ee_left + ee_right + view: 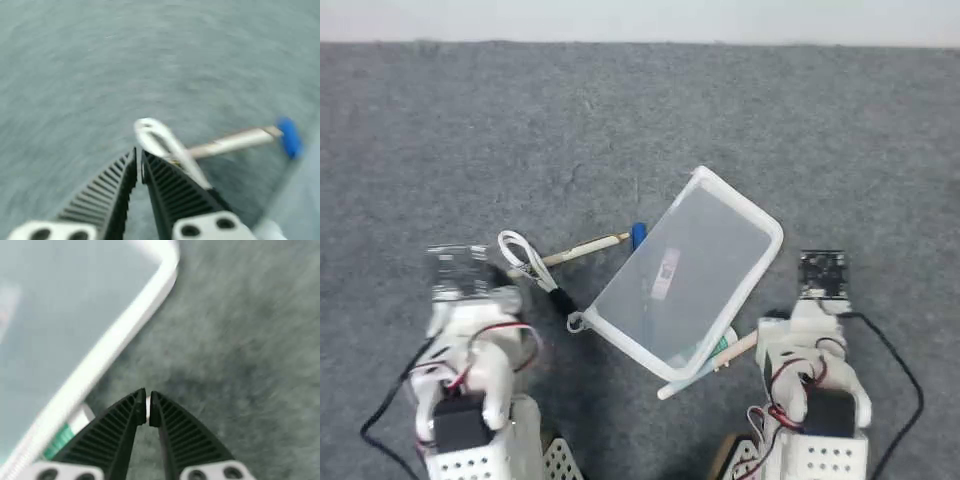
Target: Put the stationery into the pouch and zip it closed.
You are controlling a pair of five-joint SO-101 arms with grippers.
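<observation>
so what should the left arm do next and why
Probably open the left gripper and ease toward the blue-capped pen: the jaws look shut, and that pen lies outside the pouch, just past the cord loop at the tips.

Translucent white-edged pouch (690, 275) lies flat; blue-capped pen (590, 246) just beside it, green-banded pen (720, 358) poking out beneath.

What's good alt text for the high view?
A translucent, white-edged pouch lies tilted on a grey mat ahead of the left arm and right arm. A blue-capped pen lies beside it, a second pen along its near edge.
</observation>
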